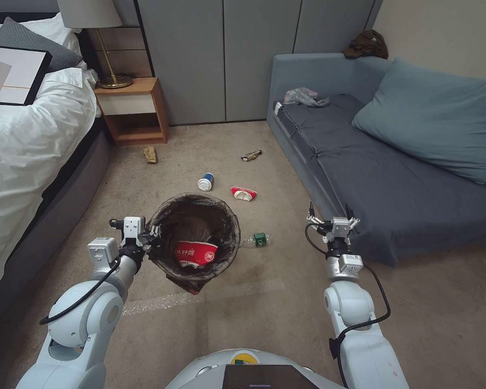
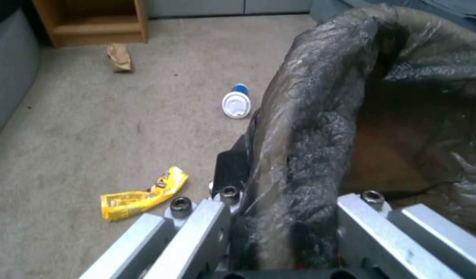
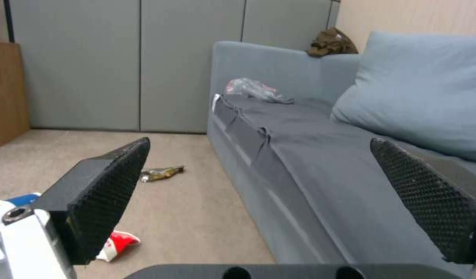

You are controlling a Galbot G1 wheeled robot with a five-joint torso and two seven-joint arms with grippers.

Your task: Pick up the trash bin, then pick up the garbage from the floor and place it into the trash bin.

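- The left gripper (image 1: 152, 233) clamps the bag-lined rim of the trash bin (image 1: 195, 244), held above the floor (image 1: 254, 313); a red cup (image 1: 195, 253) lies inside.
- The right gripper (image 1: 332, 216) hangs wide open and empty beside the sofa (image 1: 394, 183).
- Farther off lie a bottle (image 1: 256, 240), crushed cup (image 1: 243, 193), blue-white cup (image 1: 205, 181), shiny wrapper (image 1: 251, 155) and brown paper (image 1: 150, 154).

Even, soft indoor light, no glare; the head view bows at its edges, both wrist views are soft and blurred.
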